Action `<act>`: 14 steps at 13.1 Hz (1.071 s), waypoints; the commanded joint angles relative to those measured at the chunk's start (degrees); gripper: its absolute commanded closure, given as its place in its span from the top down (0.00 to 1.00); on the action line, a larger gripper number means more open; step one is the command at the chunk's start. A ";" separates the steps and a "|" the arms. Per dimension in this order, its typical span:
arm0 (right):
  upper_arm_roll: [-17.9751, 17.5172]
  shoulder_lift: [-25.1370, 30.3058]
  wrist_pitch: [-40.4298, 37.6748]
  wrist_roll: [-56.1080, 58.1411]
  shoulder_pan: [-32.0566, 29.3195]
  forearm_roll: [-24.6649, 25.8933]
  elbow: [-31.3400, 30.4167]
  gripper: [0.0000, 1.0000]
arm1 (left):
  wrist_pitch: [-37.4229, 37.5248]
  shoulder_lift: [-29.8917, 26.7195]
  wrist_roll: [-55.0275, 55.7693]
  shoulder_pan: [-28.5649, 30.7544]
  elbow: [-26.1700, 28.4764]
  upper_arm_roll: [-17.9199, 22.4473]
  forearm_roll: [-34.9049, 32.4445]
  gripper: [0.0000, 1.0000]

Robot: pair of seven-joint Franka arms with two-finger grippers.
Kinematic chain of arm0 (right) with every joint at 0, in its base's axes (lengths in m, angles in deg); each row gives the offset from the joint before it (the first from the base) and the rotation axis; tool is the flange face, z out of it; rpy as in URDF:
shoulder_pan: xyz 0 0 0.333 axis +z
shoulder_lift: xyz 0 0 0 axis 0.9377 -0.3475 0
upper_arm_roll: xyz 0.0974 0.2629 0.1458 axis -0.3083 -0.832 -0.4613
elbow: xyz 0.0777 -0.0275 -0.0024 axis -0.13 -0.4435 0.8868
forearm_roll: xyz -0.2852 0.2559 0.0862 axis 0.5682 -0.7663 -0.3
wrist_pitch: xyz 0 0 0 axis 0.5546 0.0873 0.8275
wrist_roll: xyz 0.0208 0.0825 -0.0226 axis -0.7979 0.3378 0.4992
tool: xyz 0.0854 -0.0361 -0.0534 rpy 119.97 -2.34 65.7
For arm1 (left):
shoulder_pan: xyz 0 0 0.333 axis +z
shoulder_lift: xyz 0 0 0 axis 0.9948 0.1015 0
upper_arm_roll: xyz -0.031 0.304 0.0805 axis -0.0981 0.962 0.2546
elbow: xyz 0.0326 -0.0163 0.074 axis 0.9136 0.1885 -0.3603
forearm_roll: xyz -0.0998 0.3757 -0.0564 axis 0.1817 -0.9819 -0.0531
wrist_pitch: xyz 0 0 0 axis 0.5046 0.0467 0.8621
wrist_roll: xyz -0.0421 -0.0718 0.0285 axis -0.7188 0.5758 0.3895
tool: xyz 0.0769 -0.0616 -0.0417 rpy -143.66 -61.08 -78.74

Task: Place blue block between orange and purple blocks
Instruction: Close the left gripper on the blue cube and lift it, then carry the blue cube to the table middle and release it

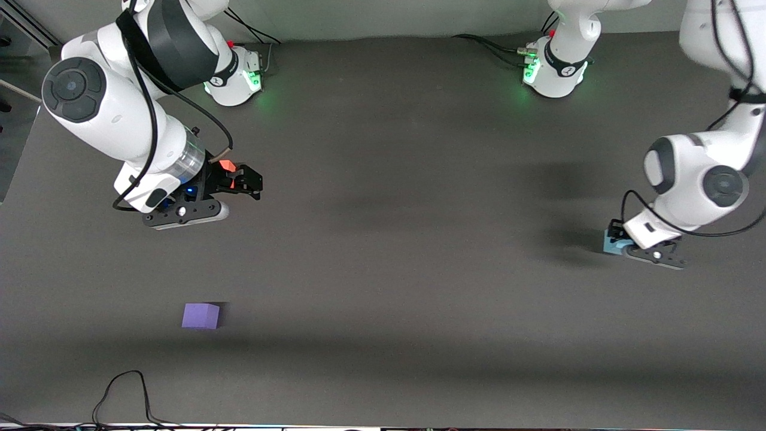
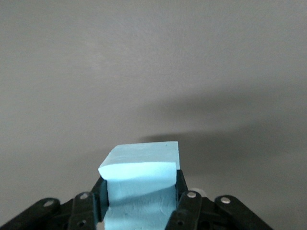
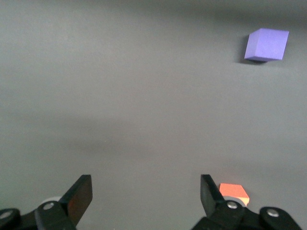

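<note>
The left gripper was raised above the table toward the left arm's end, its fingers clamped on the blue block; in the left wrist view the pale sky-blue cube sat squeezed between the two black pads, its sides slightly dented where they pressed. The right gripper hung over the table toward the right arm's end, its fingers spread wide apart with nothing between them. The orange block showed just beside that gripper in the front view, partly covered by the black fingers, and in the right wrist view a corner of it lay on the table just outside one finger. The purple block rested alone on the dark grey surface, nearer to the front camera than the orange one and well apart from it; the right wrist view showed it too. The blue block was well apart from both other cubes. No legible writing appeared on the blocks; small dark marks on the arm bases could not be read.
</note>
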 commanded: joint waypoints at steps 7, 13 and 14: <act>0.09 -1.00 0.66 -1.07 1.21 -0.71 1.44 1.00 | 19.61 -1.93 47.44 -22.09 -14.75 -11.62 3.70 0.41; 0.09 -2.40 4.34 -1.42 3.58 -0.89 1.44 1.00 | 10.38 18.62 76.55 -41.96 -28.72 -11.53 -5.34 0.41; 0.00 -3.02 5.22 -2.72 4.02 -0.89 1.62 1.00 | 10.29 21.88 78.85 -43.90 -30.40 -11.45 -7.10 0.41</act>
